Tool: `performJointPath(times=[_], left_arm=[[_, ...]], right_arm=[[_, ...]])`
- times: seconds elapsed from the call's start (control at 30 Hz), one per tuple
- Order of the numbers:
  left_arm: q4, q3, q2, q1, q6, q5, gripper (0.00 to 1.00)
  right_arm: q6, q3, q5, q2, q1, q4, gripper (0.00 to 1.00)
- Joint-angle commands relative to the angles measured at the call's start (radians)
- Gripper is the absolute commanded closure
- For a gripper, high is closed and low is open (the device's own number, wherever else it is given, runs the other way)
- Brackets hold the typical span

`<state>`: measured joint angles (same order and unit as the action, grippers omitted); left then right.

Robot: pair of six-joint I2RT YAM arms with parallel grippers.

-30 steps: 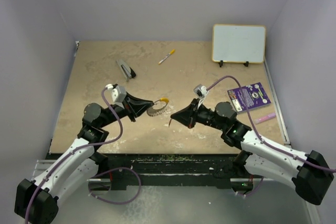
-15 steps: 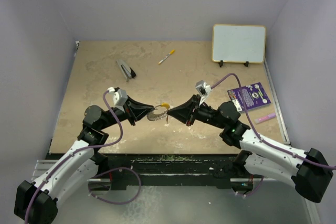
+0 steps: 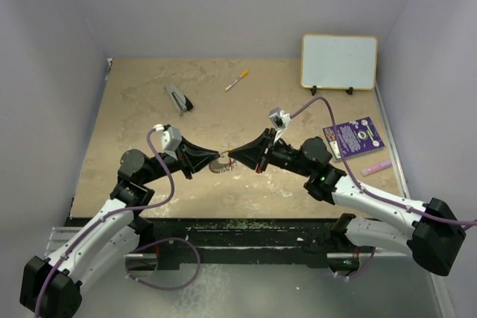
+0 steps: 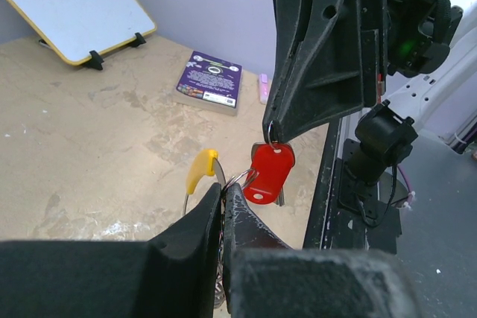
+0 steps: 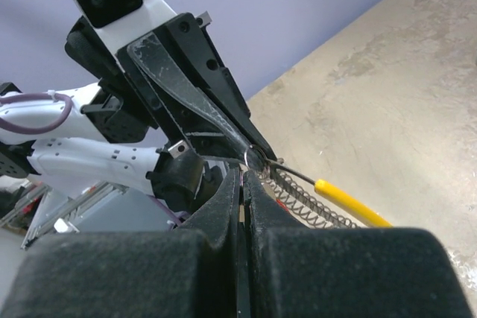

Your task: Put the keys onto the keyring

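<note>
My left gripper (image 3: pixel 215 160) is shut on the keyring (image 3: pixel 221 164), a wire ring strung with small silver pieces, and holds it above the table. The left wrist view shows the ring's yellow arc (image 4: pixel 201 170) just beyond my left fingertips (image 4: pixel 211 197). My right gripper (image 3: pixel 232 156) meets the left one tip to tip. It is shut on the keys, whose red tag (image 4: pixel 267 175) hangs below it in the left wrist view. In the right wrist view my right gripper (image 5: pixel 243 173) has the keys' small split ring (image 5: pixel 255 158) at its tips, touching the keyring's wire (image 5: pixel 313 202).
A grey-black stapler-like tool (image 3: pixel 178 99) and a yellow-tipped marker (image 3: pixel 237 80) lie at the back. A whiteboard (image 3: pixel 339 62) stands at the back right. A purple book (image 3: pixel 352 136) and a pink marker (image 3: pixel 376 167) lie on the right.
My right gripper has moved left and up with the keys until its tips meet the left gripper and the keyring. The left gripper has shifted only slightly.
</note>
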<state>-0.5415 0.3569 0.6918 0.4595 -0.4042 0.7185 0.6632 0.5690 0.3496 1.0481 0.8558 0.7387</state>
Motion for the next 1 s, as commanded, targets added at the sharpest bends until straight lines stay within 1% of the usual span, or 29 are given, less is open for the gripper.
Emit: performJointPath(times=[0.0,0.1,0.23,0.33,0.43,0.5,0.63,0.97], left_arm=[[0.006,0.039,-0.004,0.004,0.017,-0.022,0.96],[0.051,0.053,0.003,0.005,0.011,-0.051,0.96],[0.128,0.089,0.013,0.004,-0.049,-0.084,0.96],[0.208,0.114,0.012,0.004,-0.097,-0.152,0.96],[0.244,0.128,0.003,0.004,-0.153,-0.225,0.96],[0.255,0.139,0.003,0.004,-0.176,-0.247,0.96],[0.260,0.146,0.016,0.004,-0.176,-0.254,0.96],[0.294,0.164,0.025,0.004,-0.156,-0.292,0.96]], right_arm=[[0.019,0.070,-0.029,0.008,0.019,0.033,1.00],[-0.009,0.092,-0.084,0.016,0.050,-0.019,1.00],[-0.022,0.103,-0.148,0.019,0.078,-0.063,1.00],[-0.020,0.113,-0.209,0.014,0.094,-0.110,1.00],[0.002,0.125,-0.294,0.009,0.109,-0.188,1.00],[0.024,0.120,-0.317,0.006,0.112,-0.191,1.00],[0.064,0.122,-0.358,0.021,0.119,-0.175,1.00],[0.145,0.173,-0.413,0.130,0.133,-0.117,1.00]])
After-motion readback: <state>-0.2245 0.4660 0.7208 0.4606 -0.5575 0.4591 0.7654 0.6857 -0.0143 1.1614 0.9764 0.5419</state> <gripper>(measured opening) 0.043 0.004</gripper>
